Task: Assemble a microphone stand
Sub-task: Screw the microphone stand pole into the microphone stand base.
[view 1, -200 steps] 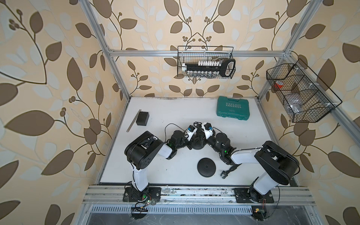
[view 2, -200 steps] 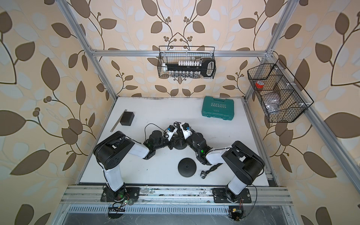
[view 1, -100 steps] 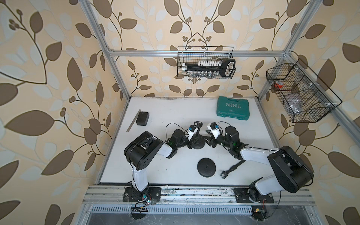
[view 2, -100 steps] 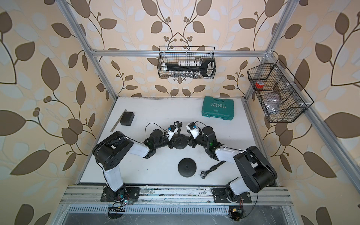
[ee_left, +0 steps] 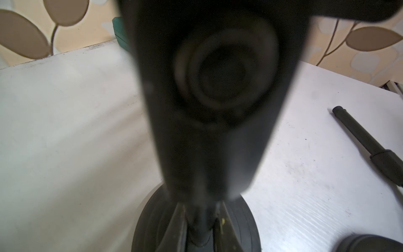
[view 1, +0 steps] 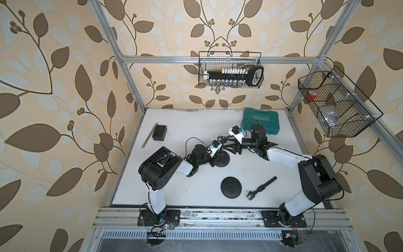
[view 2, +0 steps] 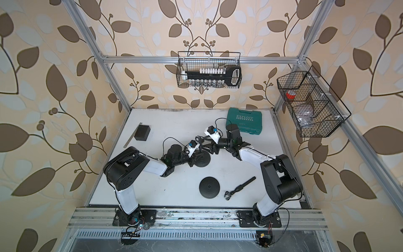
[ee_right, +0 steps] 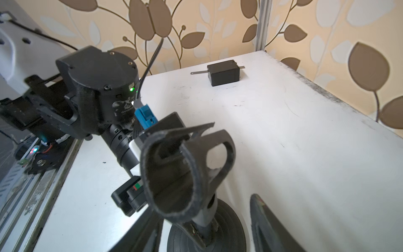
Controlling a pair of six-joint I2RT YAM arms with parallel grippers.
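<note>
Overhead look at a white desk (view 1: 185,192) inside a metal frame, with leaf-patterned walls all round. Left arm (view 1: 161,168) and right arm (view 1: 283,156) stretched in from the near edge, ends close together near the middle of the desk.

Between them, a small black microphone stand (view 2: 202,162). Round stand base (view 1: 225,163) flat on the desk, a short stem (ee_right: 204,218) rising from its middle, a cupped microphone clip (ee_right: 174,170) on top, tilted. Left tool (ee_left: 202,229) closed tight on the stem just above the stand base, one finger (ee_left: 180,227) on each side, seen close up from the left wrist. Right tool (view 1: 225,144) partly open and gripping nothing, jaws spread one to each side of the clip.

Nearer the front edge, well apart from both tools, a spare base (view 1: 231,187) lying flat. Just beside it, a black pole (view 1: 262,187) with a small claw at one end, lying on the desk untouched.

At the far right corner, a closed green case (view 1: 260,121). At the far left, a black box (view 1: 159,132) beside a thin metal strip (view 1: 150,135). On the back wall, a wire basket (view 1: 230,52) with a black rack of small white pieces. On the right wall, a second wire basket (view 1: 349,127).
</note>
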